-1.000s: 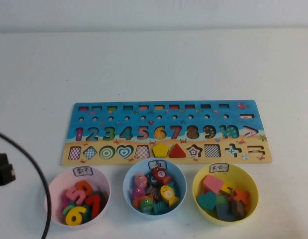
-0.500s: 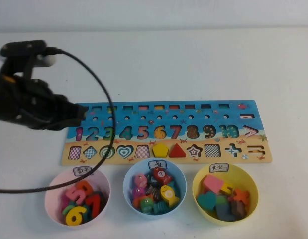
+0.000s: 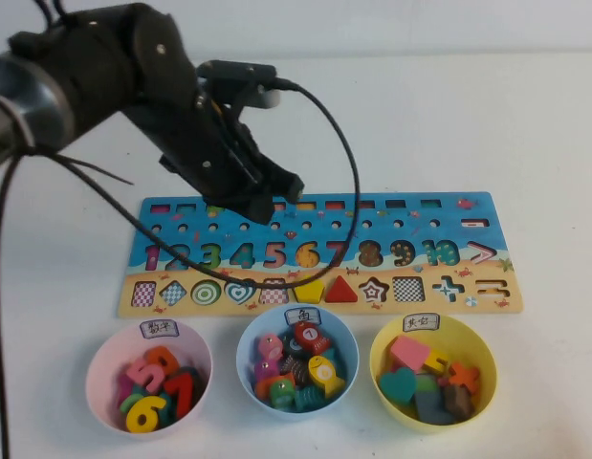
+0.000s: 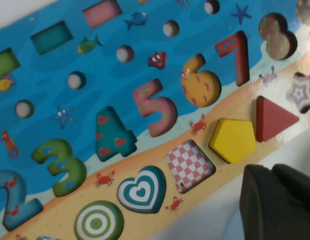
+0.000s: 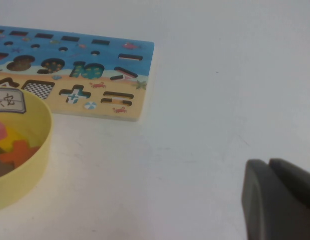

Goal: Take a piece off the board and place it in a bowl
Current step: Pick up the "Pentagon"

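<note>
The yellow pentagon piece (image 3: 308,288) lies in its slot in the sandy bottom row of the board (image 3: 401,251), beside the red triangle (image 3: 340,290). It also shows in the left wrist view (image 4: 234,140). My left gripper (image 3: 276,194) hangs above the board's upper middle, its fingers (image 4: 260,200) pressed together and empty, away from the pentagon. The yellow bowl (image 3: 377,368) with a white label stands in front of the board's right end and holds several pieces. My right gripper (image 5: 269,162) is shut and empty over bare table to the right of the bowl (image 5: 37,150).
A pink bowl (image 3: 97,368) of number pieces and a blue bowl (image 3: 246,352) of fish pieces stand in front of the board, left of the yellow bowl. The left arm's black cable (image 3: 351,182) loops over the board. Bare white table lies to the right.
My left arm has swung in from the left edge, down and rightward, and now hangs over the board's upper middle. The pieces and bowls have not moved.
</note>
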Robot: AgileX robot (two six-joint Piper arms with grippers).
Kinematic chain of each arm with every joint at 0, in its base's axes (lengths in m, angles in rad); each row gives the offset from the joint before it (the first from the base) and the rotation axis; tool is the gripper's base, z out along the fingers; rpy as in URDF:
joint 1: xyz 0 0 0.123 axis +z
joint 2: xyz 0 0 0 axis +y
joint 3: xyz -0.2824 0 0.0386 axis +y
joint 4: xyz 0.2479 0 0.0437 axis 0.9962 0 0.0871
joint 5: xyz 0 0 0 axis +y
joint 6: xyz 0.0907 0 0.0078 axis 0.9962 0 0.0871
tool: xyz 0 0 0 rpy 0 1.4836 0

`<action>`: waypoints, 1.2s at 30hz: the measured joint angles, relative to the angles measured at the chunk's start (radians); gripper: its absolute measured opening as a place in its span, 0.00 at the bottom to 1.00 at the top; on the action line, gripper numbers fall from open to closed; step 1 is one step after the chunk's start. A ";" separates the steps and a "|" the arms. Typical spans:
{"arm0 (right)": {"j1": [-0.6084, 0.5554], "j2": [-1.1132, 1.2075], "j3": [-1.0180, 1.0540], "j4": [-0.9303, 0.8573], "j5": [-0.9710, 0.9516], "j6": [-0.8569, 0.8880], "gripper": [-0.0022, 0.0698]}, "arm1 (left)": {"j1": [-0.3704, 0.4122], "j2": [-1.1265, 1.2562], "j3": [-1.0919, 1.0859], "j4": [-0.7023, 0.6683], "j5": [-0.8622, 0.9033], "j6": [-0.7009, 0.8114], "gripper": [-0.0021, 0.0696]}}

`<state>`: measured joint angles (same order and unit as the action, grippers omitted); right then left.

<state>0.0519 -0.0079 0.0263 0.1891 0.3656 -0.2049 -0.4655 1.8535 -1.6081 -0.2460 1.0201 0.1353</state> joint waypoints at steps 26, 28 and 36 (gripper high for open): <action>0.000 -0.001 0.000 0.000 0.000 0.000 0.01 | -0.083 0.294 -0.295 0.058 0.201 0.844 0.02; 0.000 -0.001 0.000 0.000 0.000 0.000 0.01 | -0.090 0.302 -0.295 0.066 0.201 0.846 0.04; 0.000 -0.001 0.000 0.000 0.000 0.000 0.01 | -0.099 0.308 -0.295 0.078 0.201 0.916 0.54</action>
<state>0.0519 -0.0094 0.0263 0.1891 0.3656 -0.2049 -0.5642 2.1617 -1.9035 -0.1683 1.2208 1.0513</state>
